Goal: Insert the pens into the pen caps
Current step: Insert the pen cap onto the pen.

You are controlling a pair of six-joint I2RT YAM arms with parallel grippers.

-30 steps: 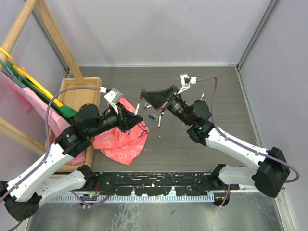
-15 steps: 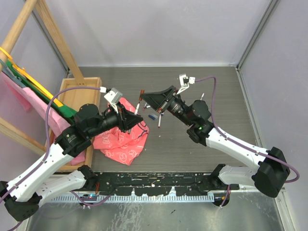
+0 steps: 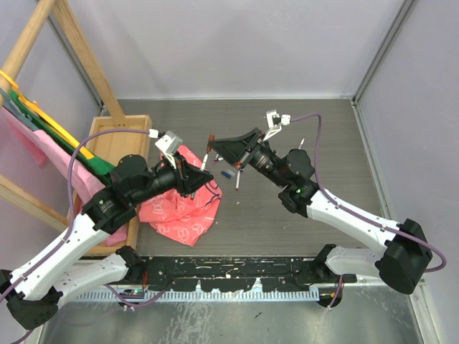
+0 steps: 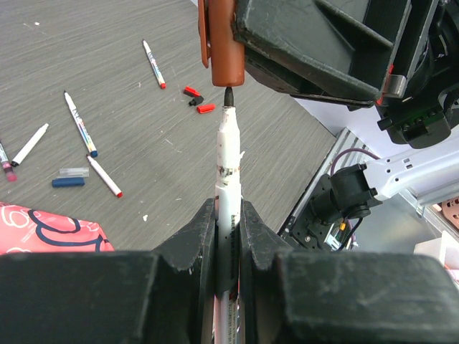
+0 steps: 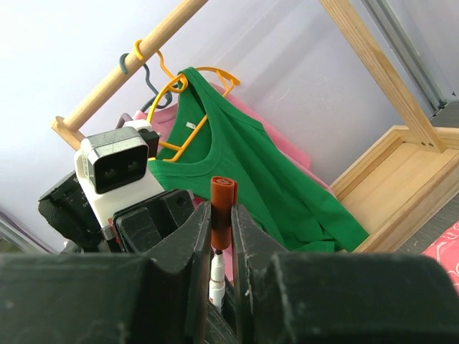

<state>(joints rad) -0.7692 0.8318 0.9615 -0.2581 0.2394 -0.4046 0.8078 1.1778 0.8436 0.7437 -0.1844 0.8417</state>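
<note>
My left gripper (image 4: 228,208) is shut on a white pen (image 4: 228,161) that points up and away, its dark tip just at the mouth of a brown-red pen cap (image 4: 222,43). My right gripper (image 5: 221,211) is shut on that cap (image 5: 223,208), and the pen (image 5: 216,276) shows right below it. In the top view the two grippers (image 3: 204,170) (image 3: 215,146) meet above the table's left middle. Several loose pens lie on the table, among them one with a red tip (image 4: 154,63) and one with a blue tip (image 4: 79,123). Beside them lie small red caps (image 4: 206,108) and a blue cap (image 4: 68,182).
A pink patterned cloth (image 3: 183,208) lies under the left arm. A wooden tray (image 3: 118,140) and a wooden rack with green (image 5: 251,165) and pink clothes stand at the left. Another pen (image 3: 237,179) lies below the right gripper. Grey walls close the table at the back and right.
</note>
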